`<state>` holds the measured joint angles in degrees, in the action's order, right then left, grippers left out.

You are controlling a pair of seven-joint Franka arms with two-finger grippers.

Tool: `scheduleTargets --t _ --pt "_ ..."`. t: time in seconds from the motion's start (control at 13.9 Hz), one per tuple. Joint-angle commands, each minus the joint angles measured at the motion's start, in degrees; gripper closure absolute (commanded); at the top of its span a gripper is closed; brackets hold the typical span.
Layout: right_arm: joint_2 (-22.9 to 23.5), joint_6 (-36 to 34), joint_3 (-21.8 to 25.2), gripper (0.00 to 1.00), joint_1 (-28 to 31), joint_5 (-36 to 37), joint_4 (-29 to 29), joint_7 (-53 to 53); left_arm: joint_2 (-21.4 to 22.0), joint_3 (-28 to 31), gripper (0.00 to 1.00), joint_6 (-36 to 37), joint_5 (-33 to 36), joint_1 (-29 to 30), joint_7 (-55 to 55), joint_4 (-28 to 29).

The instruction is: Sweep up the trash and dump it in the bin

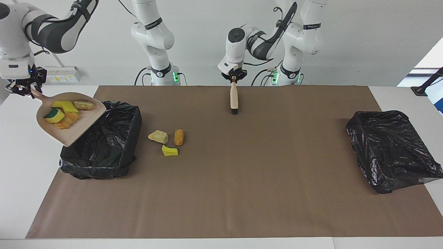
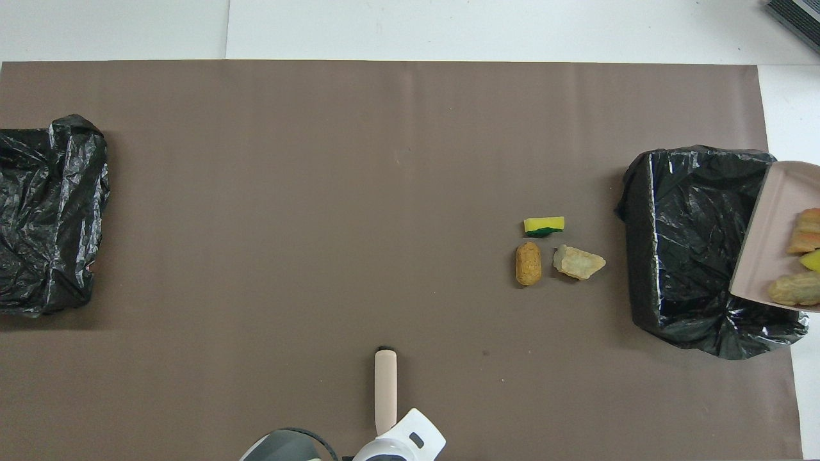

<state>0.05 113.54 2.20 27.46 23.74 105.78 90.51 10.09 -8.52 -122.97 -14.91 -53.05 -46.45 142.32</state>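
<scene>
My right gripper [image 1: 23,87] is shut on the handle of the pale pink dustpan [image 1: 74,128], held in the air over the bin's [image 1: 104,148] rim toward the right arm's end of the table. Several pieces of trash [image 1: 64,111] lie in the pan: yellow-and-green sponges and tan and orange lumps. Three more scraps lie on the brown mat beside the bin: a tan lump [image 1: 158,136], an orange lump [image 1: 179,137] and a yellow sponge piece [image 1: 169,151]. My left gripper [image 1: 234,80] is shut on the beige-handled brush [image 1: 234,98], which hangs bristles down over the mat.
A second black-bagged bin [image 1: 391,148] stands toward the left arm's end of the table. The brown mat [image 1: 242,193] covers most of the white table. In the overhead view the dustpan [image 2: 765,237] is cut off by the frame's edge.
</scene>
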Motion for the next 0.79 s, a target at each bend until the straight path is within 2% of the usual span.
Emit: scheduleTargets --t 0.0,0.07,0.29,0.5,0.72 --pt "0.8 2.0 -1.1 1.00 0.0 6.6 0.3 0.6 -0.8 0.3 0.07 0.0 -1.0 2.3 3.5 -0.3" --pt "0.8 2.3 -1.5 1.00 -0.2 8.6 0.6 0.6 -0.8 0.4 0.00 0.4 -0.9 3.6 3.6 -1.0" --pt "0.7 2.7 -1.7 1.00 -2.5 12.8 1.2 0.5 -1.3 0.6 0.00 4.6 1.0 8.3 5.7 -6.3" --pt "0.8 2.8 -1.7 1.00 -3.8 14.5 3.0 -1.4 -0.8 0.6 0.00 8.4 9.2 14.3 7.6 -11.6" --pt "0.8 2.5 -1.7 1.00 -5.4 14.8 3.5 -3.3 -0.2 0.8 0.00 14.8 10.0 23.8 18.4 -20.2"
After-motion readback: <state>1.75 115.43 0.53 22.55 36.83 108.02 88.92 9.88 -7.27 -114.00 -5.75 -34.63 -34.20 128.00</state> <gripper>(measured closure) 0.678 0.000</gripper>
